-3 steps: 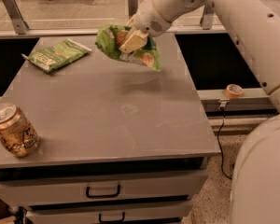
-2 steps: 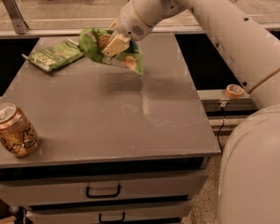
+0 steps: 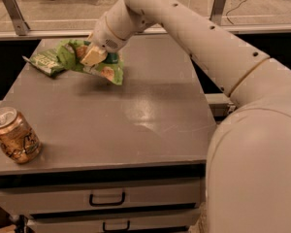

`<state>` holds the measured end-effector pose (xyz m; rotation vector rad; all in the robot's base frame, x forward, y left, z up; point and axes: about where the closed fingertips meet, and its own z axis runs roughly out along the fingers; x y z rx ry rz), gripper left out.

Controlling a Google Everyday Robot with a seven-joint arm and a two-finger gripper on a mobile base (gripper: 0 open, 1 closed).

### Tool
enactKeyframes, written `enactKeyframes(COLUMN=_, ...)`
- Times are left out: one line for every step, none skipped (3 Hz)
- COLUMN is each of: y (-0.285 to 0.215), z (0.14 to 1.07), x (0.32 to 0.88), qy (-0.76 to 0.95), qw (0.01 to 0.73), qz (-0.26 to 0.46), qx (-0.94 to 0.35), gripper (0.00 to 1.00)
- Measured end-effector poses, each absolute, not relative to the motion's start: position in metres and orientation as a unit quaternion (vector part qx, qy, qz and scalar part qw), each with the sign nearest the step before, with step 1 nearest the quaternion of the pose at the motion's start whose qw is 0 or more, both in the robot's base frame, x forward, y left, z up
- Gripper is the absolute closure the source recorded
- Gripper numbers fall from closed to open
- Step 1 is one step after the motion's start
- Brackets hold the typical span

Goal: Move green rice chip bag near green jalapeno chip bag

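Observation:
My gripper point(image 3: 93, 56) is opening on the green rice chip bag point(image 3: 101, 68), a puffy bright-green bag with tan rice cakes pictured on it. It is releasing the bag above the far left part of the grey table point(image 3: 136, 120). The green jalapeno chip bag point(image 3: 43, 61), flatter and duller green, lies on the table at the far left, partly hidden behind the rice chip bag. The two bags overlap in this view.
A tilted orange soda can point(image 3: 14, 135) stands at the table's front left corner. Drawers with handles point(image 3: 106, 198) sit below the tabletop. My white arm point(image 3: 199, 42) reaches in from the right across the table's far side.
My gripper has carried the rice chip bag leftward across the table's far side, from near the middle to right beside the jalapeno bag.

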<state>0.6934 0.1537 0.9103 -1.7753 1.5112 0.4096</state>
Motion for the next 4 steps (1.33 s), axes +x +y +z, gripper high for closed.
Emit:
enactKeyframes(y=0.175, z=0.898, x=0.704, qy=0.601, qw=0.383, qz=0.141, qx=-0.687, gripper=0.6)
enactKeyframes(y=0.181, z=0.893, x=0.71, qy=0.607, qw=0.387, qz=0.126, qx=-0.683, gripper=0.36)
enactKeyframes(y=0.182, z=0.895, x=0.712, qy=0.608, qw=0.392, qz=0.116, qx=-0.68, gripper=0.13)
enactKeyframes(y=0.186, z=0.902, x=0.712, qy=0.606, qw=0.4, qz=0.114, qx=-0.678, gripper=0.0)
